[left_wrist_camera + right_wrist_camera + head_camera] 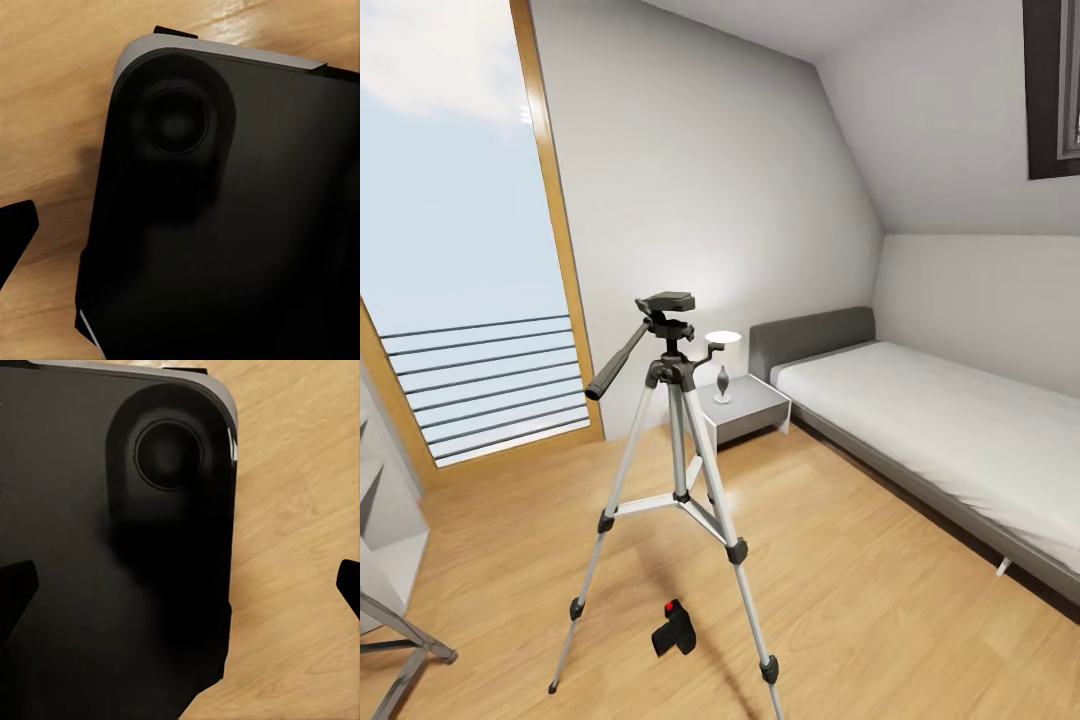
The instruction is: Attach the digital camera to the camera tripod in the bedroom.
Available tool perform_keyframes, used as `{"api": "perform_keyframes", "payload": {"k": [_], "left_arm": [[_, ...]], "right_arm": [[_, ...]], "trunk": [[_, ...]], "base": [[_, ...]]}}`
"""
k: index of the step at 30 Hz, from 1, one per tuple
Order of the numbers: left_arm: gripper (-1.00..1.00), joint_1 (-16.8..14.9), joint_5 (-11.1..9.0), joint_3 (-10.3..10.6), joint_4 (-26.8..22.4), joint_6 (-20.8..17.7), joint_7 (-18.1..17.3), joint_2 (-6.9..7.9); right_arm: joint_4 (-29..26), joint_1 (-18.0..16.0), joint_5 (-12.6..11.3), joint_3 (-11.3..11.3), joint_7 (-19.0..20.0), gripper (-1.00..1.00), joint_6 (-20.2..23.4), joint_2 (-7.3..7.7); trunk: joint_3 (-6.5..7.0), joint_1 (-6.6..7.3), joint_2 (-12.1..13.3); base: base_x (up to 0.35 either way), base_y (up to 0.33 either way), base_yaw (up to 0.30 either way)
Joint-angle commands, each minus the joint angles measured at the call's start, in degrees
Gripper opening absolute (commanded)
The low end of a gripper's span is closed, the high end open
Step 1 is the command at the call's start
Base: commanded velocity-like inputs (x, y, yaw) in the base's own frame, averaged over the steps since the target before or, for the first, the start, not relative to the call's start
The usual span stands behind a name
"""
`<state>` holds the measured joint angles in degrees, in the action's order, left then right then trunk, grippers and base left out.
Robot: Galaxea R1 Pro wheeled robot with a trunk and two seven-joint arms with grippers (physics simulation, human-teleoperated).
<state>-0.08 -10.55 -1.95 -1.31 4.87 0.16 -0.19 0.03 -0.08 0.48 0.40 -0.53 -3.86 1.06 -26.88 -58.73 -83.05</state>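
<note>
From the head, the tripod point(678, 470) stood upright on the wood floor point(860, 580) in the bedroom, legs spread, its black head point(666, 302) bare on top and the pan handle point(618, 362) slanting down toward the window point(460, 230). The camera point(674, 630) lay on the floor between the tripod's front legs, red button up, touching neither leg. Behind stood a nightstand point(745, 410) with a small lamp point(722, 365), and beside it the bed point(950, 430).

The camera looked small, stiff and light, probably smooth-shelled and a bit slippery. A grip across the body's flat sides would suit it best, clear of the lens and the button, leaving its underside free to meet the tripod head. The tripod seemed tall and light on thin legs, so a knock to a leg or the handle could tip it.

In the left wrist view, a dark robot base point(225, 210) with a round socket sat over the floor. One dark fingertip point(15, 232) showed at the edge; I could not tell whether that gripper was apart or together.

In the right wrist view, the same kind of dark base point(112, 547) covered much of the floor. A fingertip point(15, 592) showed at each side of the picture, well apart with nothing between them, so the right gripper point(184, 589) was spread and empty.
</note>
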Motion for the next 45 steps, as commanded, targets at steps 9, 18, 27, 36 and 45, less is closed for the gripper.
{"api": "perform_keyframes", "payload": {"k": [9,18,27,36,45], "left_arm": [[1.00,-0.01,-0.26,-0.16,-0.01,-0.02,0.27,-0.03],[1.00,-0.01,-0.26,-0.16,-0.01,0.18,0.33,-0.14],[1.00,-0.01,-0.26,-0.16,-0.01,0.37,0.37,-0.24],[1.00,-0.01,-0.26,-0.09,-0.01,0.34,0.37,-0.29],[1.00,-0.01,-0.19,-0.08,-0.01,0.39,0.37,-0.32]], "right_arm": [[-7.50,-0.01,1.67,-0.12,0.21,1.00,0.31,0.25],[-26.65,-0.01,2.96,-0.21,0.74,1.00,8.95,0.35],[-53.26,-0.01,2.49,-0.85,6.42,1.00,27.98,2.75],[-73.59,-0.01,2.45,-1.28,10.91,1.00,40.19,4.79],[-86.99,-2.69,2.30,-1.65,13.40,1.00,49.68,5.44]], "trunk": [[-0.05,0.00,-0.02],[-0.05,0.00,-0.02],[-0.05,0.00,-0.02],[-0.05,0.00,-0.02],[-0.05,0.00,-0.02]], "base": [[0.000,0.000,0.000],[0.000,0.000,0.000],[0.000,0.000,0.000],[0.000,0.000,0.000],[0.000,0.000,0.000]]}}
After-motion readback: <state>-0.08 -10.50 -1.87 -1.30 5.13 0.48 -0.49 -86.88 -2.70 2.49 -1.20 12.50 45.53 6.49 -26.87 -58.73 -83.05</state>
